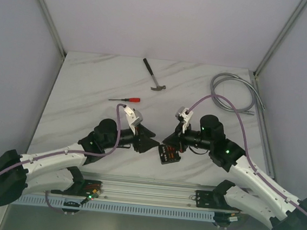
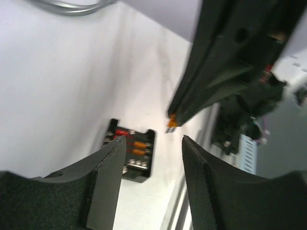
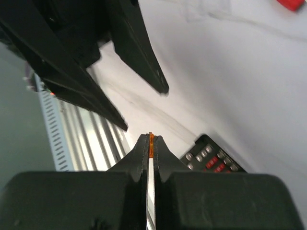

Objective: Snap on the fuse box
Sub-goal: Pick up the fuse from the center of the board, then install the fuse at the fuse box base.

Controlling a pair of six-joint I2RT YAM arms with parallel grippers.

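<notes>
The fuse box [image 1: 170,155] is a small black box with red and orange fuses in its slots, lying open on the marble table near the front edge. It also shows in the left wrist view [image 2: 135,156] and the right wrist view [image 3: 214,158]. My right gripper [image 3: 150,140] is shut on a tiny orange fuse [image 3: 150,143] and holds it above the table just left of the box; the fuse shows in the left wrist view too [image 2: 171,122]. My left gripper [image 2: 153,146] is open and empty, just left of the box, facing the right gripper [image 1: 168,142].
A hammer [image 1: 154,76] and a red-handled screwdriver [image 1: 125,99] lie at the back middle. A grey coiled cable [image 1: 237,93] lies at the back right. A metal rail [image 1: 135,192] runs along the table's front edge. Frame posts stand at the back corners.
</notes>
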